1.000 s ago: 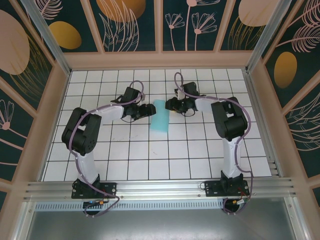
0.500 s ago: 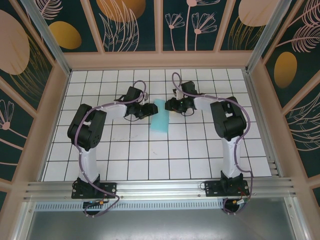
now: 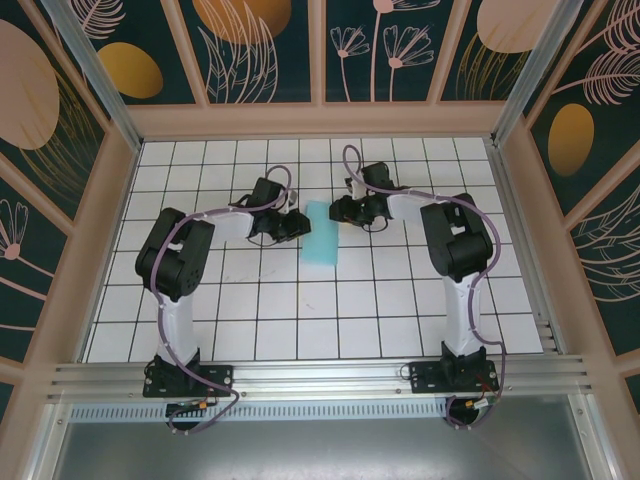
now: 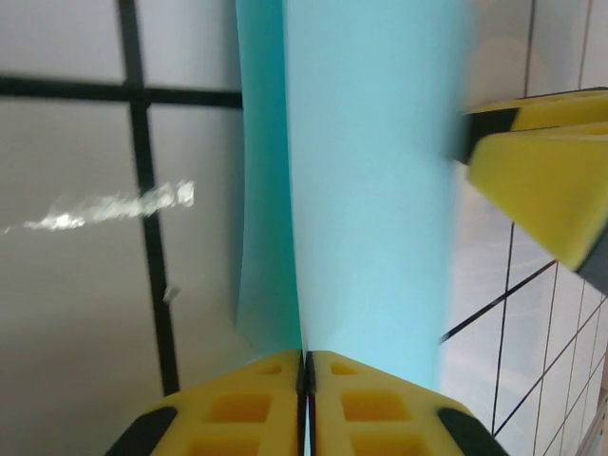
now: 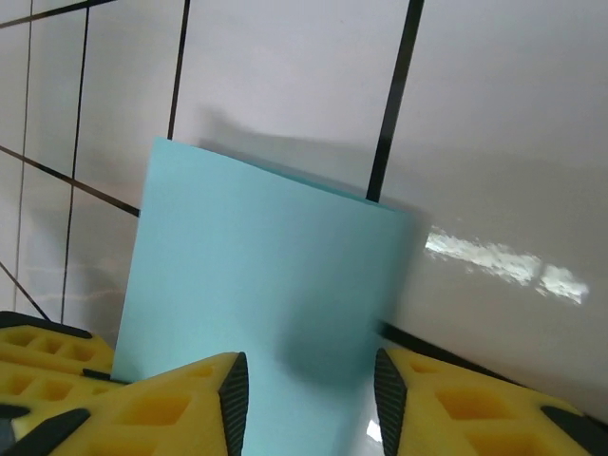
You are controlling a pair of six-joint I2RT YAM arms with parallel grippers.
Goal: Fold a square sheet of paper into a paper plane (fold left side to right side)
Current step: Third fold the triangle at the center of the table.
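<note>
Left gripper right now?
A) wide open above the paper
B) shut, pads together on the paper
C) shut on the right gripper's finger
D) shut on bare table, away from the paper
B: in the left wrist view the left gripper has its yellow pads pressed together, and the sheet of paper runs into the seam between them.

Open tabletop [image 3: 300, 310] nearside; paper [image 3: 321, 238] mid-table

- sheet of paper [image 5: 256, 285]: thin turquoise paper, matt, smooth
- table [image 5: 494, 123]: glossy white tiles, glare streaks, dark joint lines
- left gripper pads [image 4: 237, 408]: matt yellow, rubbery-looking, moulded pockets
- front rail [image 3: 320, 372]: bare metal, satin sheen
</note>
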